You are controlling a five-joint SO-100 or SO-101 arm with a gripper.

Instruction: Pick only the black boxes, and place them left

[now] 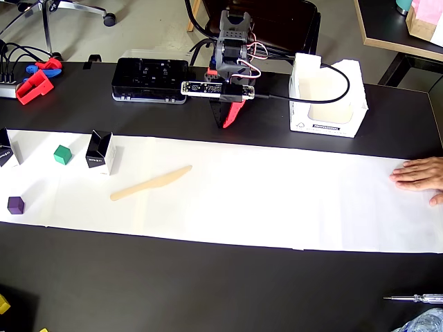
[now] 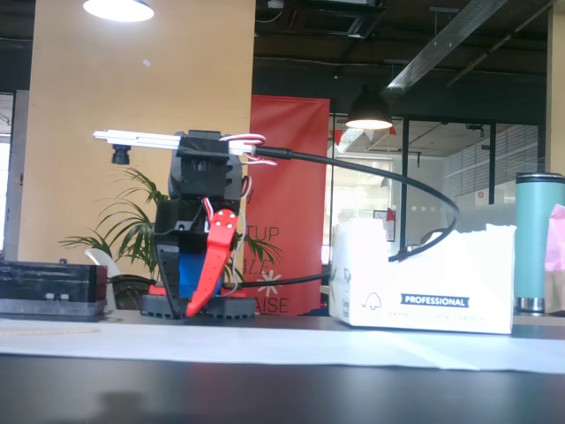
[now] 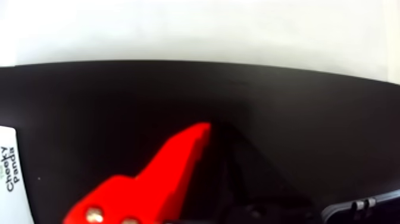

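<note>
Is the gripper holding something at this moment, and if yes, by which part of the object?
Nothing is held. The gripper is folded back near the arm's base, shut and empty, far from the black boxes on the white paper.

"PROFESSIONAL" on white carton (image 2: 433,300); "Cheeky Panda" label (image 3: 8,168)

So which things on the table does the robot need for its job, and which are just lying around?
For the job:
- black box beside the green cube
- black box at the left edge of the overhead view
- gripper, parked
- white carton

Just lying about:
- green cube
- purple cube
- wooden knife
- screwdriver
</note>
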